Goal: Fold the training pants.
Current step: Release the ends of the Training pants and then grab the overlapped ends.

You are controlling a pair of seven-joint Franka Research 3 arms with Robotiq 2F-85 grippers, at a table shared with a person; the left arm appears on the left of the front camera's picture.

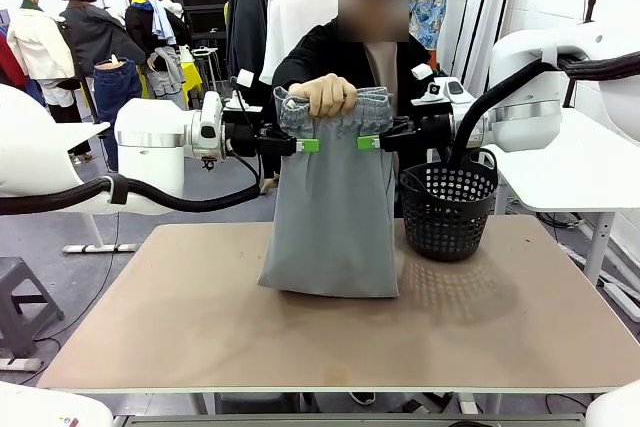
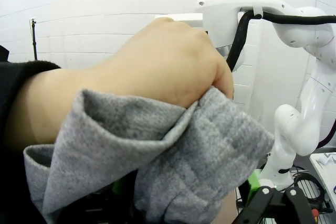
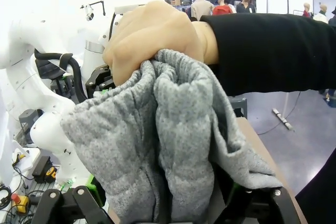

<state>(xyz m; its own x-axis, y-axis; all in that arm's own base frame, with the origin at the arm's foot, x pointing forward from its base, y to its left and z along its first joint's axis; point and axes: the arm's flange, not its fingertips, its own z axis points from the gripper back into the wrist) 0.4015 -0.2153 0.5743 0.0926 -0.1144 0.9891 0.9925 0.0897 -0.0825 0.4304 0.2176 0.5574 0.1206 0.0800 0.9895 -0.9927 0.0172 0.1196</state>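
Observation:
The light grey training pants (image 1: 332, 217) hang upright over the table, their lower end resting on the tabletop. A person's hand (image 1: 324, 95) bunches the gathered waistband from above. My left gripper (image 1: 308, 145) reaches in at the waistband's left side and my right gripper (image 1: 368, 142) at its right side, just under the hand. In the left wrist view the pants (image 2: 173, 166) lie between widely spread fingers (image 2: 253, 181). The right wrist view shows the same, with the pants (image 3: 157, 145) covering most of the fingers (image 3: 94, 183). Both grippers look open around the cloth.
A black perforated basket (image 1: 448, 209) stands on the table just right of the pants, under my right arm. The brown tabletop (image 1: 200, 327) has free room at the front and left. The person stands at the far edge.

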